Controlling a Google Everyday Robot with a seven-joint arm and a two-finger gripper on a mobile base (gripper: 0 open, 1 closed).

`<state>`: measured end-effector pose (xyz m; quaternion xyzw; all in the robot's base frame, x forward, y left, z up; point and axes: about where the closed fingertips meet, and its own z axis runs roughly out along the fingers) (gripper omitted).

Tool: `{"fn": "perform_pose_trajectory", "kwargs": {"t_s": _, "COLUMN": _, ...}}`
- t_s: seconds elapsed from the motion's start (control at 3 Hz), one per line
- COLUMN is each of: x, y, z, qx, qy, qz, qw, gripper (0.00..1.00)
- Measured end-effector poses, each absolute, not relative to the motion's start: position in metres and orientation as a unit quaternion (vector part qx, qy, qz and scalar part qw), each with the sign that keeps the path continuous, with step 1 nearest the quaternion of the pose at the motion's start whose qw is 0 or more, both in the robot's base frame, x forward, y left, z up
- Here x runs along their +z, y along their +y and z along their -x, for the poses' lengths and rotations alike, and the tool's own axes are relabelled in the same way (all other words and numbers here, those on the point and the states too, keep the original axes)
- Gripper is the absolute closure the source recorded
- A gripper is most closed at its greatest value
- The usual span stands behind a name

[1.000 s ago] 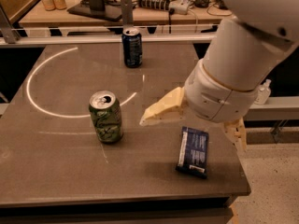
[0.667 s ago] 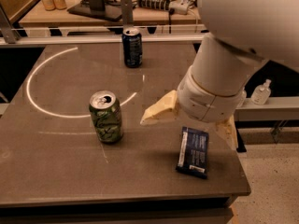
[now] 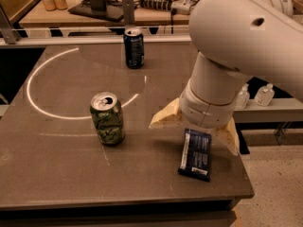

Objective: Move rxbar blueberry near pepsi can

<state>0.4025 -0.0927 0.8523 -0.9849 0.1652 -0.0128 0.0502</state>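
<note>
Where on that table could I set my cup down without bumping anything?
Bare tabletop lies left of the green can, and between it and the pepsi can. The near right corner is crowded: the open gripper hangs over the rxbar blueberry.

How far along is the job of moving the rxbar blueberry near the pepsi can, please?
Nothing done yet: the rxbar blueberry lies front right on the table, far from the pepsi can at the back. In hand: the open end effector hangs over the bar, not gripping. Left: grasp, carry, place beside the can.
</note>
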Motion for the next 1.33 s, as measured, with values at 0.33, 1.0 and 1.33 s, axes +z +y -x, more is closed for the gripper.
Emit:
{"fn": "perform_pose_trajectory", "kwargs": {"t_s": 0.33, "x": 0.837, "y": -0.1, "z": -0.404, "qx": 0.002, "qy": 0.171, "qz": 0.985, "qw": 0.038, "gripper": 0.0}}
{"fn": "perform_pose_trajectory", "kwargs": {"t_s": 1.0, "x": 0.817, "y": -0.11, "z": -0.398, "qx": 0.044, "qy": 0.17, "qz": 0.984, "qw": 0.032, "gripper": 0.49}}
{"fn": "perform_pose_trajectory", "kwargs": {"t_s": 1.33, "x": 0.825, "y": -0.11, "z": -0.398, "qx": 0.044, "qy": 0.17, "qz": 0.984, "qw": 0.032, "gripper": 0.72}}
